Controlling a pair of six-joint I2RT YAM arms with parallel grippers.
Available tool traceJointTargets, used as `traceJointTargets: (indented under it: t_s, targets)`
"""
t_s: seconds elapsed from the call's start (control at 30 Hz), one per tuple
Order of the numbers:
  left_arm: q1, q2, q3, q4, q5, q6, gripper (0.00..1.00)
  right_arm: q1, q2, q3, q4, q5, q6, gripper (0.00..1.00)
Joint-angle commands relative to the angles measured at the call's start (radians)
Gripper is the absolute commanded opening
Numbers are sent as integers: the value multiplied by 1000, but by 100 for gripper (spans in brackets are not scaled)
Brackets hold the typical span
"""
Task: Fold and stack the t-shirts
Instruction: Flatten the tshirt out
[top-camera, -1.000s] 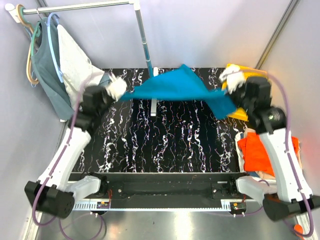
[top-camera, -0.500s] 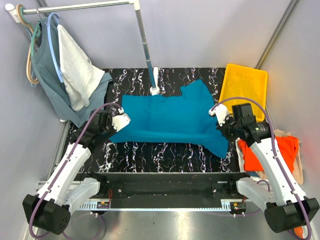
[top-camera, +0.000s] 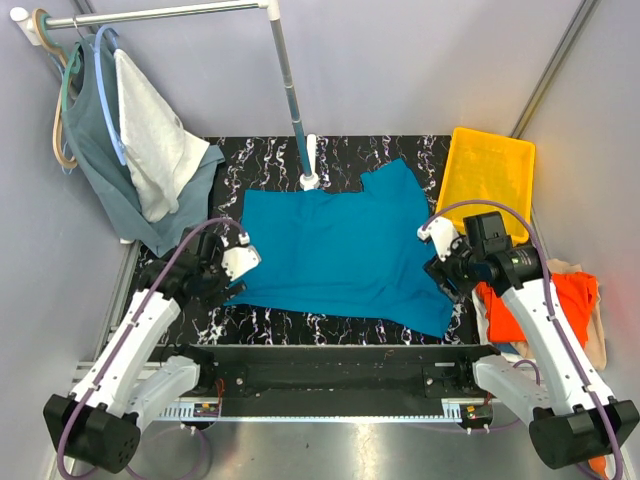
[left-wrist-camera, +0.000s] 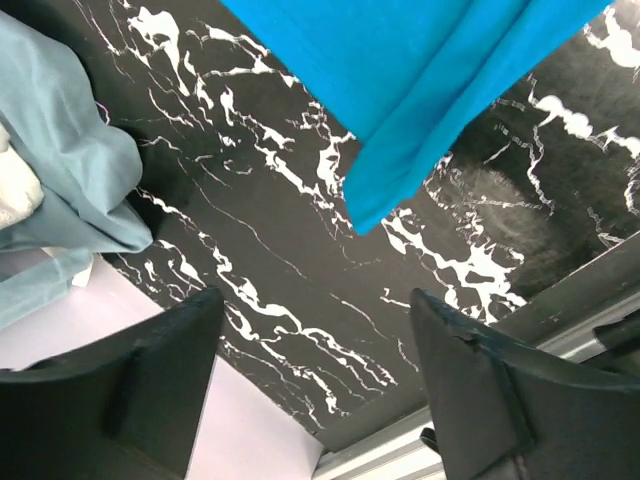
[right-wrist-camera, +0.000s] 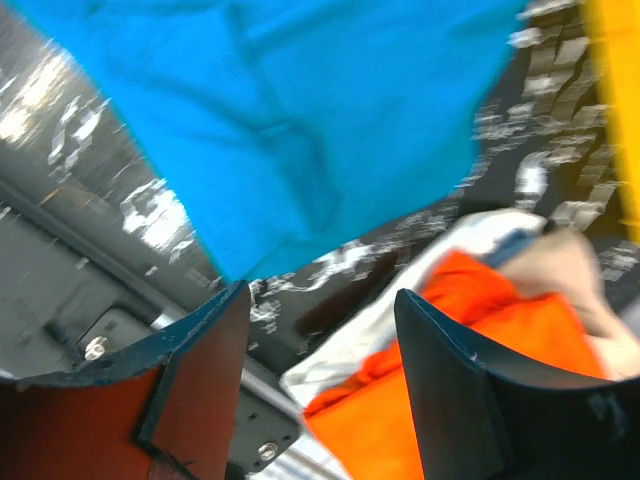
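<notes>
the black marbled table (top-camera: 300, 305) carries the teal-blue t-shirt (top-camera: 335, 250), spread flat across its middle with one sleeve pointing to the far right. the yellow tray (top-camera: 490, 165) sits at the table's far right corner. the orange t-shirt (top-camera: 578, 295) lies bunched beside the table's right edge, the cream t-shirt (top-camera: 600, 345) showing at its rim. the left gripper (left-wrist-camera: 315, 330) hovers by the teal shirt's near left corner, fingers apart and gripping nothing. the right gripper (right-wrist-camera: 320, 320) is above the near right corner, likewise spread and empty.

Black white-veined table (top-camera: 280, 325). Yellow tray (top-camera: 492, 175) at far right corner. Grey-green top (top-camera: 95, 150), white cloth (top-camera: 150, 150) on hangers, far left. Rack pole (top-camera: 290, 90) upright mid-back.
</notes>
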Motion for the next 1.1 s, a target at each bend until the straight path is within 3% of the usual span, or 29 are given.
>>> traceJointTargets:
  t_s: [0.0,0.03,0.17,0.4,0.67,0.87,1.07]
  targets:
    - [-1,44,133,118,35,-64,91,-2,34,87,162,125,65,69]
    - [0,61,150,166,9,-86,99,-2,51,101,222,155,77,69]
    - [20,231,246,423,10,-176,99,-4,199,147,362,209,139,69]
    - [71,639,423,683,-26,-287,99,-7,477,246,633,252,203,68]
    - [88,1045,782,608,-69,-258,99,-47,922,587,733,196,312,65]
    - [89,1191,880,594,-114,-181,99,-48,1175,779,764,190,314,63]
    - [86,1261,891,593,-145,-123,99,-47,1298,880,776,179,301,63]
